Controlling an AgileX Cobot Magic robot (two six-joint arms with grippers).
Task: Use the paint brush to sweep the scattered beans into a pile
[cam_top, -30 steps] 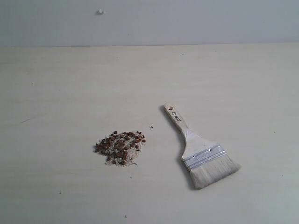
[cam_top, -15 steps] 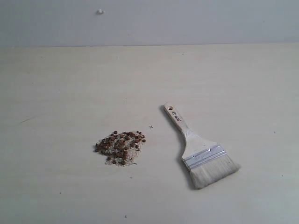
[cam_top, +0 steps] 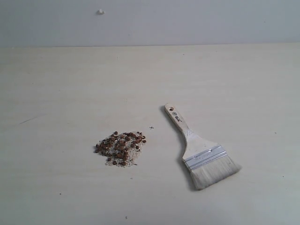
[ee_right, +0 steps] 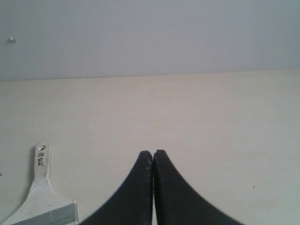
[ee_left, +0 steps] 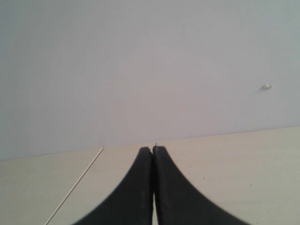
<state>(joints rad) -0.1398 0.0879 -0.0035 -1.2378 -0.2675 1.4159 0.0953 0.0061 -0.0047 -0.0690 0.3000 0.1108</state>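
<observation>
My left hand [ee_left: 153, 149] is closed tight, fingers pressed together, holding nothing, up over bare counter [ee_left: 243, 159] facing the wall [ee_left: 140, 70]. My right hand [ee_right: 153, 153] is the same: fingers touching, nothing between them, and the brush [ee_right: 40, 187] lies just off to its side, not touching it.

In the exterior view the beans [cam_top: 120, 148] sit in one compact pile [cam_top: 119, 150] on the counter [cam_top: 70, 93], mixed with white grains. The brush [cam_top: 199, 150] lies flat to the right of the pile, apart from it. Its handle end points far-left and its bristles near-right. A small cross mark [cam_top: 151, 127] sits between the pile and the handle tip.
</observation>
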